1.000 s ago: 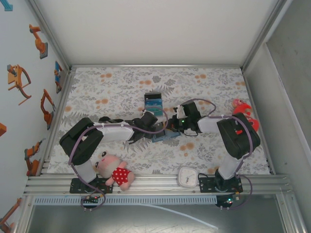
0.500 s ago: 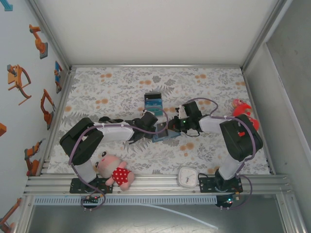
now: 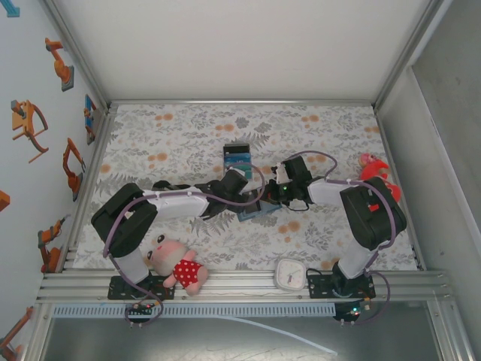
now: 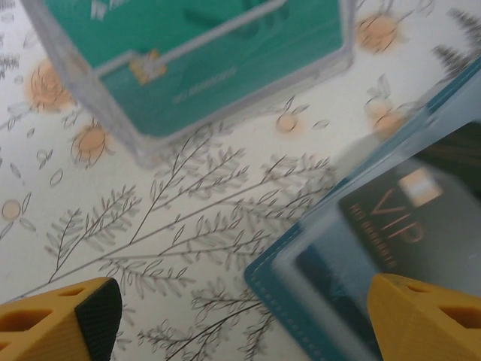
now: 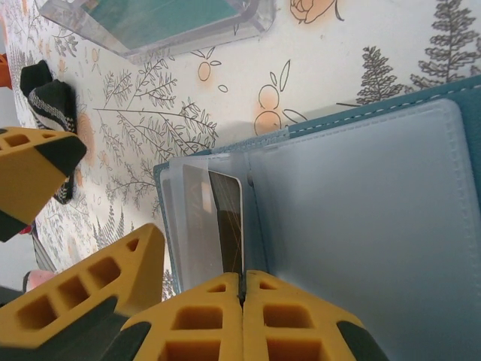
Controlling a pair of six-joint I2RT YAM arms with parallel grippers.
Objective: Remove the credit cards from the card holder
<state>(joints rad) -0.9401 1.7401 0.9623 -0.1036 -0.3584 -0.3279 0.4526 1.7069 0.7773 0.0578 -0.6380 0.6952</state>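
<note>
Over the last second the left arm has edged a little up and to the right in the overhead view, closing on the card holder, while the right arm has barely moved. The card holder itself has not shifted on the desk. It lies open and flat between the two arms, just below the clear box, where a teal card already sits. A black card marked VIP is still under the card holder's clear sleeve, so the task looks only partly done. This small approach looks like lining up for that next card. The left jaws are spread wide and empty. Their yellow fingertips stand well apart above the bare desk, with the card holder's corner between them, and grasp nothing. The right jaws are clenched tight together, their tips resting at the near edge of the clear sleeve beside the black card. They seem to be pinning the card holder down. Whether they also pinch the thin plastic I cannot tell. A striped sock lies off to the side, right beside the left forearm.
</note>
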